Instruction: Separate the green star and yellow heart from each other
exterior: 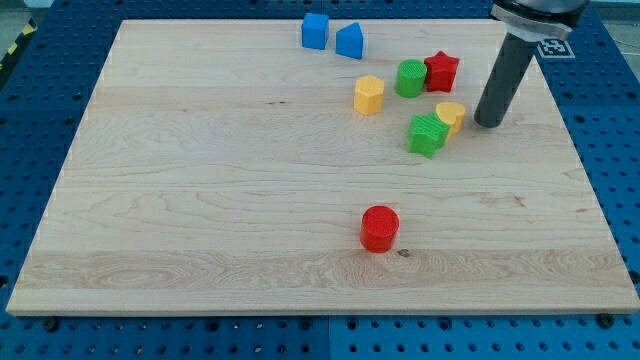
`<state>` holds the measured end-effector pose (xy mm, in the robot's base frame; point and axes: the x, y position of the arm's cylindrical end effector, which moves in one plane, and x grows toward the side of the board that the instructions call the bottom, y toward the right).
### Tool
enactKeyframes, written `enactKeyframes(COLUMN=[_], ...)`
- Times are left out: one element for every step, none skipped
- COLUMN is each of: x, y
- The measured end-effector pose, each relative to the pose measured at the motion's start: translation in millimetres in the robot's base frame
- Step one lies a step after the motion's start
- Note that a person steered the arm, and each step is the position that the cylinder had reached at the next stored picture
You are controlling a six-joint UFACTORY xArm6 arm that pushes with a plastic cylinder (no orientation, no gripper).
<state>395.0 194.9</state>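
The green star (427, 134) lies right of the board's middle, in the upper half. The yellow heart (451, 116) touches it on its upper right side. My tip (488, 123) rests on the board just to the right of the yellow heart, a small gap away from it. The dark rod rises from the tip toward the view's top right.
A green cylinder (410, 78) and a red star (441, 71) sit side by side above the pair. A yellow hexagonal block (369, 95) lies to their left. Two blue blocks (315, 31) (349, 41) sit near the top edge. A red cylinder (380, 228) stands lower down.
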Motion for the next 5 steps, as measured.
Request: enactKeyframes(x=[20.1,39.0,10.0,7.1,-4.2], y=[1.8,-5.5,-47.7,-86.5,-118.6])
